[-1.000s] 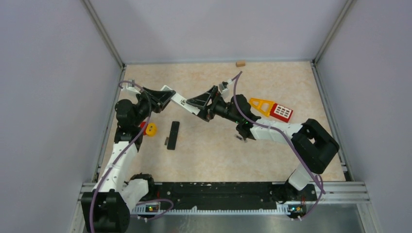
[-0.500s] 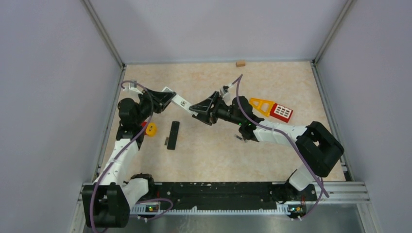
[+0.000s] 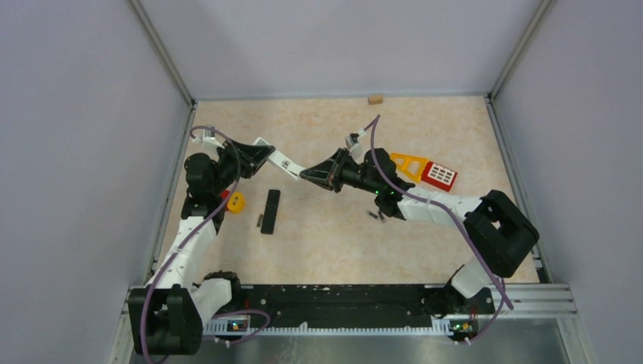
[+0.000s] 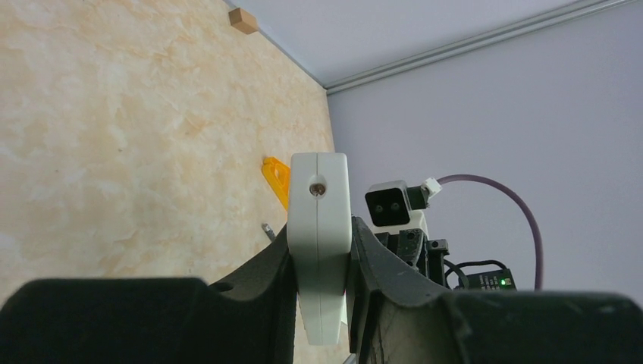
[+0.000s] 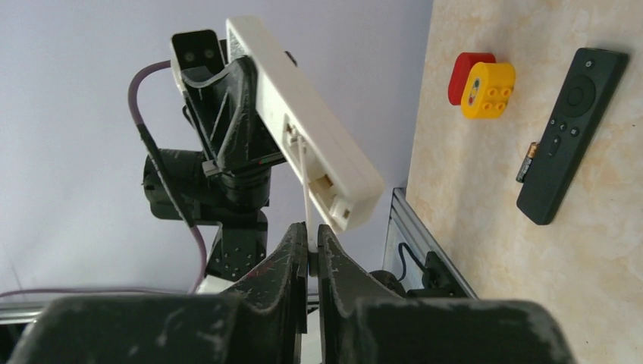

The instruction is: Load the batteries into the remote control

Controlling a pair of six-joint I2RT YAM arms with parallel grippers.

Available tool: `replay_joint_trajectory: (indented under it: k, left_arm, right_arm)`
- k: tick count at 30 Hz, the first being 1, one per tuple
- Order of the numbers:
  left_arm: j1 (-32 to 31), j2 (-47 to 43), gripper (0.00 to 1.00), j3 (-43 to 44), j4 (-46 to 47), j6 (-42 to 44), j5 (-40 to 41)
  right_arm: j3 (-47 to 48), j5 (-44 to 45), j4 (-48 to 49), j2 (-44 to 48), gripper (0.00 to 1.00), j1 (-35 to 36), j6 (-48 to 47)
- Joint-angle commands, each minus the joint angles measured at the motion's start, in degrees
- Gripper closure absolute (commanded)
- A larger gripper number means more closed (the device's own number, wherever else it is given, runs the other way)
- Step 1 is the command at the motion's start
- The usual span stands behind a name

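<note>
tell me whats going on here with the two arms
The left gripper holds a white remote up off the table, its open battery slot turned toward the other arm. The right gripper is shut on a thin white strip that comes out of that slot. A black remote lies flat on the table with one battery beside it, so neither gripper has a battery at this moment.

Left pincer (image 4: pixel 320 258) clamped; right pincer (image 5: pixel 312 241) raised opposite, apparently pinched closed.
</note>
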State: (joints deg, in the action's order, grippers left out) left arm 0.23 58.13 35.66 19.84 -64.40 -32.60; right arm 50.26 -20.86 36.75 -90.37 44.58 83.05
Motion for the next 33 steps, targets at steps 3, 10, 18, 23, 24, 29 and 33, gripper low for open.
replay_joint_trajectory:
  k: [3,10,18,23,24,29,33]
  left_arm:
    - [0.0,-1.2,1.0,2.5,-0.7,5.3,1.0]
    - [0.0,-2.2,1.0,2.8,-4.4,12.5,4.7]
    - [0.0,-2.0,1.0,0.8,-0.9,14.8,8.8]
    - [0.0,-2.1,1.0,1.2,0.6,15.9,8.0]
    - [0.0,-2.2,1.0,1.2,0.9,16.2,6.8]
    - [-1.9,-0.9,1.0,1.7,8.6,14.5,-6.2]
    - [-4.1,2.0,1.0,4.0,7.7,17.0,-13.5]
  right_arm:
    - [1.0,-0.6,-0.8,2.7,1.0,-0.6,-2.9]
    - [-1.4,1.3,-1.8,9.1,1.0,-0.9,-10.6]
    - [-5.9,8.8,-22.1,13.8,1.0,-1.1,-22.3]
    - [-11.5,8.5,-22.1,11.0,1.0,-1.2,-20.9]
    - [-12.4,8.2,-21.9,10.0,1.0,-1.1,-20.7]
    - [-15.0,6.6,-22.7,5.5,1.0,-1.2,-21.4]
    - [-16.5,7.9,-24.3,3.7,0.98,-1.2,-23.0]
